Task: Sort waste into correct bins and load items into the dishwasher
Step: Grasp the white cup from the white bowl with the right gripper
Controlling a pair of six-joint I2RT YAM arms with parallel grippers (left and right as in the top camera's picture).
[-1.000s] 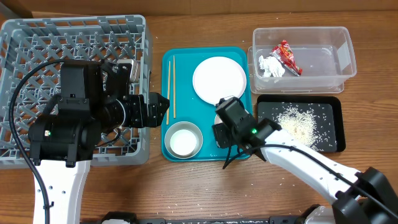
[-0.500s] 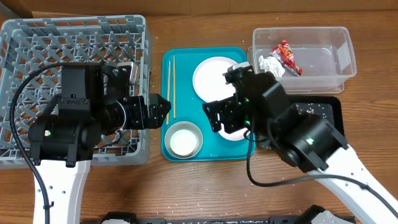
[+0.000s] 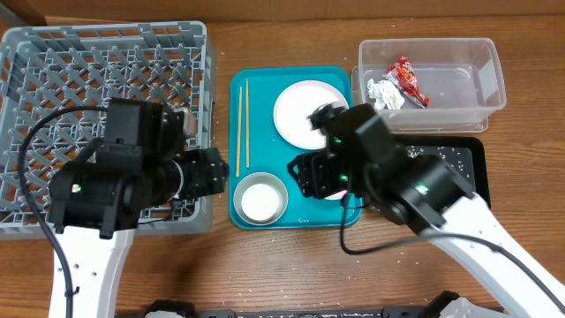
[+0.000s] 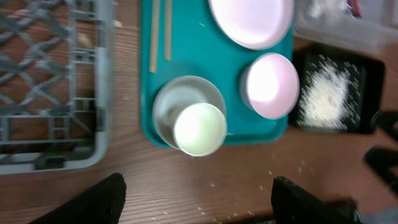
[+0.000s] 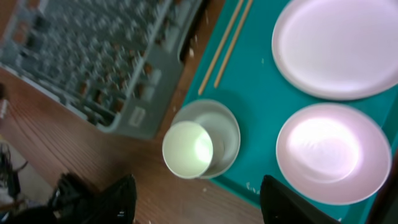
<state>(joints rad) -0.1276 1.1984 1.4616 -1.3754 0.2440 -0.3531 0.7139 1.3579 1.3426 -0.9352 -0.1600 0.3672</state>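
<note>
Teal tray: bare strip between chopsticks and large plate. Right arm overhangs its right side. Rack wall borders its left. Bowl fills its front-left corner.

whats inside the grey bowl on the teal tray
A small white cup sits inside the grey bowl, against one side. The rest of the bowl looks empty; its floor under the cup is covered and cannot be seen.

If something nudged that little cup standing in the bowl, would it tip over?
Probably: the small cup stands upright inside the grey-rimmed bowl, seemingly taller than its rim, so a push may topple it. It looks light, and its round shape might roll.
</note>
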